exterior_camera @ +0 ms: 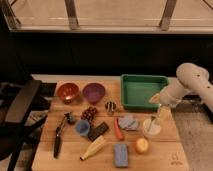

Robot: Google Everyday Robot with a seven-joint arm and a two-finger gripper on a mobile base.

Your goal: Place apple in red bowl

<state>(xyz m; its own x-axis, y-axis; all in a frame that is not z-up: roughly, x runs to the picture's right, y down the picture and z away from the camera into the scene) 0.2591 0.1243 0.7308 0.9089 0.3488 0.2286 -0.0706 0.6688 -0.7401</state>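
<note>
The apple [142, 145] is a small yellow-orange fruit near the table's front right. The red bowl [68, 92] sits at the back left, beside a purple bowl [93, 92]. My gripper [158, 114] hangs from the white arm [187, 82] at the right, just above and behind the apple, over a small white dish [151, 128]. It holds nothing that I can see.
A green tray [142, 90] stands at the back right. A carrot-like piece [118, 129], blue cup [82, 127], yellow banana, blue sponge [120, 153], dark bar [98, 130], grapes [89, 113] and black tool [59, 136] lie across the wooden table [45, 155]. A black chair [17, 110] stands at left.
</note>
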